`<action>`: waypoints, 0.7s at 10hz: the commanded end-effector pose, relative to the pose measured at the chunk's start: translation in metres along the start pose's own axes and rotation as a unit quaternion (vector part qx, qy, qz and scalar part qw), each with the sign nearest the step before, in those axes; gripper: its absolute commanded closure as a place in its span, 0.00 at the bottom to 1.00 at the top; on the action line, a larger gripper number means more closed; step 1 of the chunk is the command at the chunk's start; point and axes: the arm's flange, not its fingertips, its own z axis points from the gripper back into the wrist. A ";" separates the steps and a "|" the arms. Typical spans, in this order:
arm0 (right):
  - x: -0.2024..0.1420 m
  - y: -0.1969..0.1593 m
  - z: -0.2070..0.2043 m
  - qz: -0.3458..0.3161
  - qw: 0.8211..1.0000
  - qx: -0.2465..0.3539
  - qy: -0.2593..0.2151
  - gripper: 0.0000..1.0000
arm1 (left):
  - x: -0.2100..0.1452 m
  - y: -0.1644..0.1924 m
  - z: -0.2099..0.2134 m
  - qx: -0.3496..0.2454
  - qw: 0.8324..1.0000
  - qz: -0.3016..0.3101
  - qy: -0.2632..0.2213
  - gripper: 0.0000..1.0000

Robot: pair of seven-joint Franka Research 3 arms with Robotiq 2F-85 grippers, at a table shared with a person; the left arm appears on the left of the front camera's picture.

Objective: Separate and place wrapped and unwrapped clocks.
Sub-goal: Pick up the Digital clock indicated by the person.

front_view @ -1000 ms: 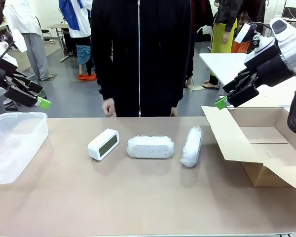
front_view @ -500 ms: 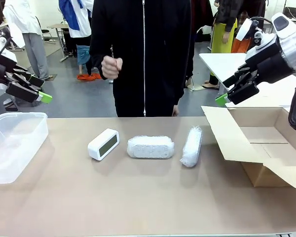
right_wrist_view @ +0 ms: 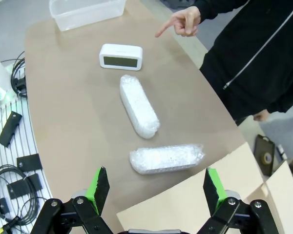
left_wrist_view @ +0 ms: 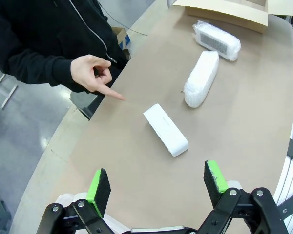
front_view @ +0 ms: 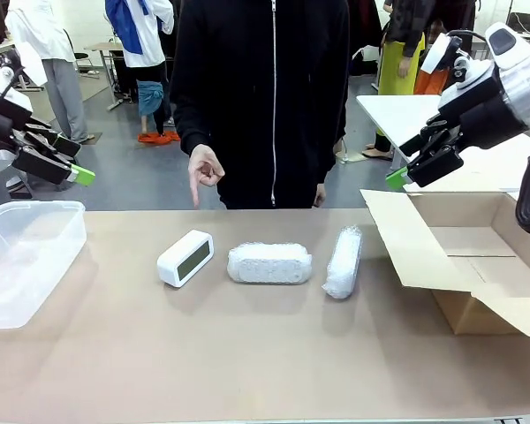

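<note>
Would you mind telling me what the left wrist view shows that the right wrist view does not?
Left wrist view's own: the open left gripper and the plain white back of the clock.
Right wrist view's own: the open right gripper, the clear plastic container, the clock's dark screen, the person's second hand and cables beside the table.
Shared: the clock, both bubble-wrap bundles, the person's pointing hand, the cardboard box and the table.
</note>
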 end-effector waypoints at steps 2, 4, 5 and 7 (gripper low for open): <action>-0.001 0.000 0.000 0.000 1.000 0.007 -0.004 0.00 | -0.001 0.001 0.002 0.000 1.000 -0.004 0.002 0.00; -0.001 0.000 0.000 0.000 1.000 0.007 -0.004 0.00 | -0.001 0.001 0.002 0.000 1.000 -0.004 0.002 0.00; -0.001 0.000 0.000 0.000 1.000 0.007 -0.004 0.00 | -0.001 0.001 0.002 0.000 1.000 -0.004 0.002 0.00; -0.001 0.000 0.000 0.000 1.000 0.007 -0.004 0.00 | -0.001 0.001 0.002 0.000 1.000 -0.004 0.002 0.00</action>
